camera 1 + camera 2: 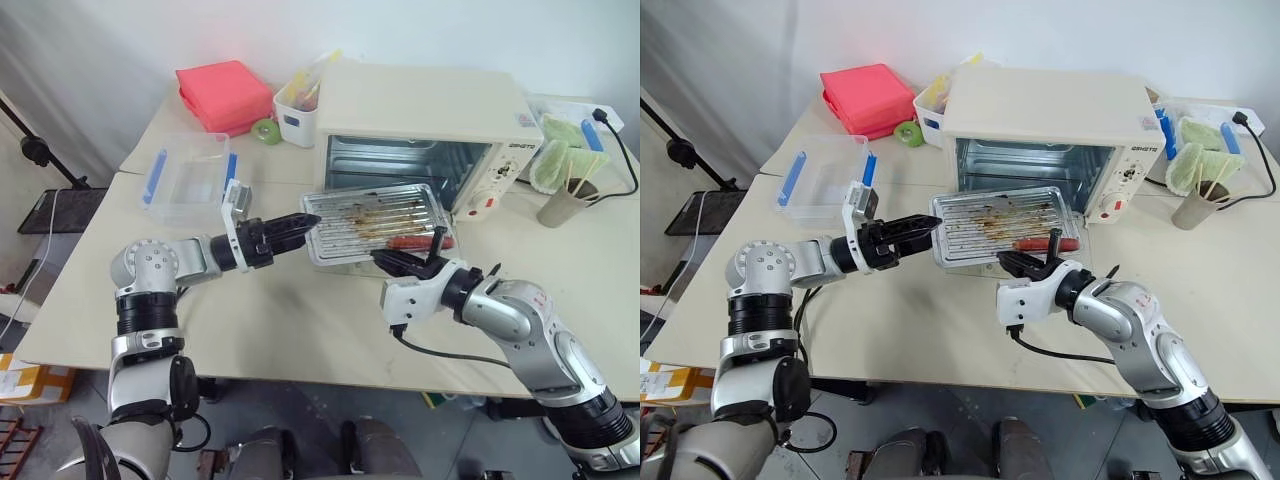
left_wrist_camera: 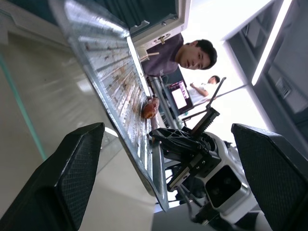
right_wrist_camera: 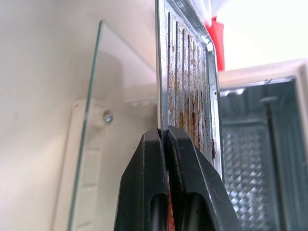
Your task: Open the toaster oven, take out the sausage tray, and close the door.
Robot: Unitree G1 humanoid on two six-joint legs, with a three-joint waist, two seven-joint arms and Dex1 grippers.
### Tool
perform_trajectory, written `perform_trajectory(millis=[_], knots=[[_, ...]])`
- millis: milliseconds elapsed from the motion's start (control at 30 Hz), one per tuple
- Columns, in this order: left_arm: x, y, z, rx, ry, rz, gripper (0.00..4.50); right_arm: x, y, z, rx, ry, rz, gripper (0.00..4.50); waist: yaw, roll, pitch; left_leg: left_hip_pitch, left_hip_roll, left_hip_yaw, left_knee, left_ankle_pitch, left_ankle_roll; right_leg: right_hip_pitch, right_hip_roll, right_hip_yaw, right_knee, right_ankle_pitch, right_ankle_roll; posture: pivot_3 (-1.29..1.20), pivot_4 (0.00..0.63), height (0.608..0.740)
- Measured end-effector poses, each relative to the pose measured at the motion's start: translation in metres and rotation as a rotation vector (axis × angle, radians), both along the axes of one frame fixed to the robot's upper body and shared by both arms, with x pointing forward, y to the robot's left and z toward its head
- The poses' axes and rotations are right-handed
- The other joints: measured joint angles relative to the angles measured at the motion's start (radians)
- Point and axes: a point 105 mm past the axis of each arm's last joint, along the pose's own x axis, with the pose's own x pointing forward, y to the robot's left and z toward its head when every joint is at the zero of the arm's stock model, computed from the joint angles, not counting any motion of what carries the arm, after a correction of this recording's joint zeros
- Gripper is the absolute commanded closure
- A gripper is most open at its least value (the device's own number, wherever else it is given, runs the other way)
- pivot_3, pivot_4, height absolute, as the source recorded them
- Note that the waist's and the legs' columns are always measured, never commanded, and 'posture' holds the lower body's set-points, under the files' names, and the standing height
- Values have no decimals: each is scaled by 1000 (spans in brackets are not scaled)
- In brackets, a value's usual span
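The cream-white toaster oven point(image 1: 420, 105) stands at the back of the table with its chamber open. Its glass door point(image 3: 91, 125) lies folded down flat in front. The silvery sausage tray point(image 1: 370, 222), grease-stained and carrying one red sausage point(image 1: 405, 241), hovers over the door, outside the chamber. My right gripper point(image 1: 392, 260) is shut on the tray's near rim. My left gripper point(image 1: 300, 224) is open at the tray's left edge, which runs between its black fingers point(image 2: 77, 168) without being clamped.
A clear plastic box with blue clips point(image 1: 190, 178) sits left of the tray, with red folded cloths point(image 1: 225, 95) and a white tub point(image 1: 298, 112) behind it. A cup with sticks point(image 1: 565, 200) and a cable point(image 1: 622, 150) lie at the oven's right. A person point(image 2: 192, 53) is beyond the table.
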Motion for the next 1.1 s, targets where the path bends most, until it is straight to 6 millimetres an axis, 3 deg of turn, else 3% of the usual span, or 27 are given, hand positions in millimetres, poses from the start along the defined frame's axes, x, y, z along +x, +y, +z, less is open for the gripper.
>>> perform_trajectory(millis=[100, 533, 667, 700, 867, 1000, 1033, 1100], knots=[[0, -8, -2, -11, 30, 16, 586, -2, 6, -1, -7, 1, 35, 4500, 0, 0, 0, 0, 0, 0, 0, 0, 0, 0, 0, 0, 0, 0, 0, 0, 150, 740], [-2, -6, -12, -44, 185, 42, 4429, -5, 10, 5, 3, 2, 97, 4500, 1, 0, 0, 0, 0, 0, 0, 0, -1, 0, 0, 0, 0, 0, 0, 0, 150, 740], [-4, -9, -21, -33, 228, 36, 4471, -8, 6, 2, -2, 44, 115, 4500, 0, 0, 0, 1, 0, 0, 0, 0, -1, 0, 0, 0, 0, 0, 0, 0, 150, 740], [-4, -9, -22, -32, 237, 38, 4500, -8, 6, 2, 4, 56, 113, 3989, 0, -1, 0, 1, 0, 0, 0, 0, -1, 0, 0, 0, 0, 0, 0, 0, 150, 740], [-6, -10, -23, -83, 300, 5, 4500, -9, 1, 5, 38, 79, 112, 2436, 1, -1, 1, 2, 0, 0, 0, 0, -1, 0, 0, 0, 0, 0, 0, 0, 150, 740], [-10, 2, -25, -108, 336, -2, 4500, -18, -4, 3, 75, 115, 148, 1005, -1, -1, 1, 2, 0, 0, 0, 0, -1, 1, 0, 0, 1, 0, 0, 0, 150, 740], [-11, 6, -26, -113, 342, 3, 4500, -19, -6, 3, 104, 134, 148, 774, -1, -2, 1, 2, 0, 0, 0, 0, -1, 1, 0, 0, 0, 0, 0, 0, 150, 740], [-14, 14, -31, -126, 364, 17, 4500, -24, -14, 4, 169, 173, 150, 774, 1, -2, 1, 2, 0, -1, 0, 0, -1, 1, 0, 0, 0, 0, 0, 0, 150, 740]])
